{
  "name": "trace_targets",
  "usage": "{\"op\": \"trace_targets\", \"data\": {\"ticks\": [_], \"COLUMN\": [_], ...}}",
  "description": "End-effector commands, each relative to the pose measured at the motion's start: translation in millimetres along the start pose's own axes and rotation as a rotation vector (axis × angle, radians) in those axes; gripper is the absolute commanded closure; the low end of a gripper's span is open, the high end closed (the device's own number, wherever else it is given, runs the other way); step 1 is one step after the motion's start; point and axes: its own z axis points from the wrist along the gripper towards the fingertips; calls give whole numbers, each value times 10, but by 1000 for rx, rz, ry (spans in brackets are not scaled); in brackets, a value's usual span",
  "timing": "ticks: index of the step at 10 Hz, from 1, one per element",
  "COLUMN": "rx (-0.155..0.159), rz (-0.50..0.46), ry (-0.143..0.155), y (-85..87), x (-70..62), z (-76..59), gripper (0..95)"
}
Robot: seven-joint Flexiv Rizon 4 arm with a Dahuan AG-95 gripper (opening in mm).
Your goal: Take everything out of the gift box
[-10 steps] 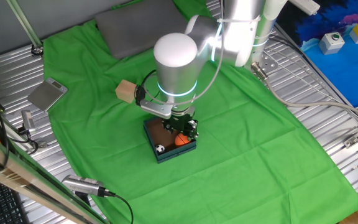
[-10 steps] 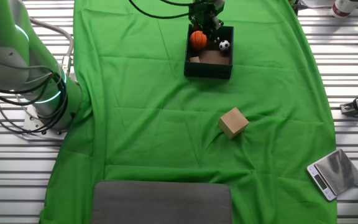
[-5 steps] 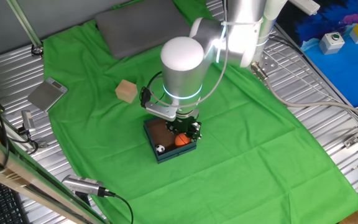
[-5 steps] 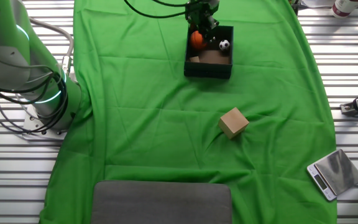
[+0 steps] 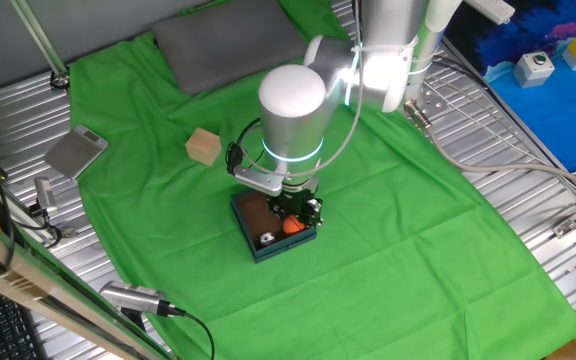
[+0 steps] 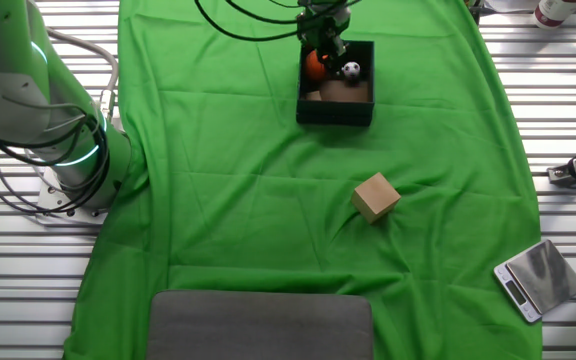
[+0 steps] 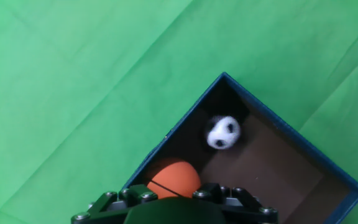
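Observation:
The teal gift box (image 5: 259,250) with its brown inside sits on the green cloth, also in the other fixed view (image 6: 335,110) and the hand view (image 7: 185,124). The orange ball (image 7: 173,177) lies in a corner of it (image 6: 313,64), and the soccer ball (image 7: 223,132) lies beside it (image 6: 351,70). One tan cube (image 6: 313,95) lies in the box. The other tan cube (image 5: 204,146) lies on the cloth outside (image 6: 375,196). My gripper (image 5: 298,212) is down in the box at the orange ball (image 5: 291,226). Its fingertips are hidden.
A flat grey pad (image 5: 228,45) lies at the far end of the cloth (image 6: 260,325). A small silver scale (image 5: 76,152) rests on the metal table beside the cloth (image 6: 538,278). The arm's base (image 6: 58,150) stands at the cloth's side.
The gripper has sunk lower onto the orange ball. The soccer ball has rolled a little closer to the orange ball.

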Motion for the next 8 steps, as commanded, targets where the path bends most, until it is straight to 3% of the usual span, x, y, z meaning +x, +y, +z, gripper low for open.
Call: {"op": "trace_targets", "data": {"ticks": [1,8], "rx": [-49,-46], "rz": [33,67], "ry": [-14,6], "y": [-9,-12], "x": [2,-50], "z": [-2,-249], "gripper": [950,950]}}
